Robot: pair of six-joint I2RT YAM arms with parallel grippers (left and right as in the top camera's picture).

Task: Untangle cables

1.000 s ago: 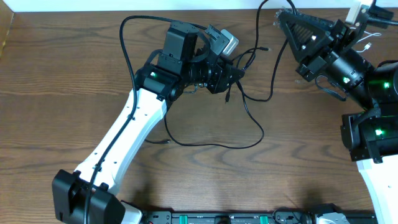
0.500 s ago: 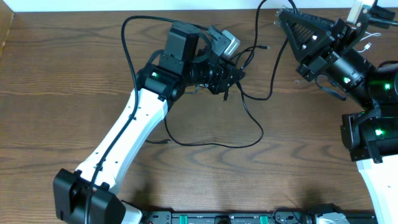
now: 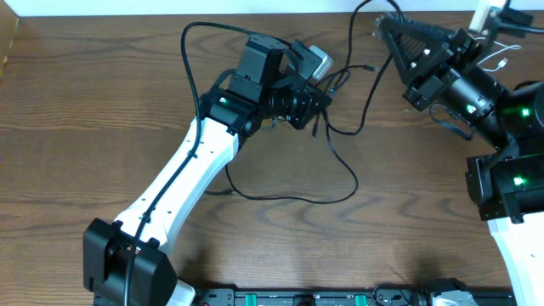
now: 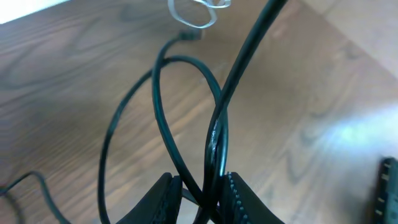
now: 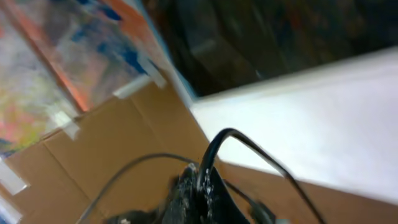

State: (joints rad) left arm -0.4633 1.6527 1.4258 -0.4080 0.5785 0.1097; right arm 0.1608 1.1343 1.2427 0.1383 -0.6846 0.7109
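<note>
The black cable (image 3: 355, 177) lies in a wide loop on the wooden table and rises to both grippers. My left gripper (image 3: 321, 100) is at the top middle. In the left wrist view its jaws (image 4: 199, 180) stand narrow, with two crossing strands of the black cable (image 4: 216, 127) pinched between them. My right gripper (image 3: 382, 20) is raised at the top right, shut on another stretch of the black cable (image 5: 217, 140), which leaves its tips (image 5: 202, 175) and arcs away. The white cable (image 4: 186, 25) shows as a small loop beyond the black strands, and thinly by the right arm (image 3: 501, 48).
The left arm's own thick black cord (image 3: 189, 59) arcs over the table at the top left. A cardboard box edge (image 3: 8, 42) sits at the far left. A black rail (image 3: 340, 298) runs along the front edge. The right arm's forearm and wrist fill the right side.
My left gripper has sunk a little, and its jaws have narrowed onto the black strands. The cable slack by it has drawn up. The right arm has held still.
</note>
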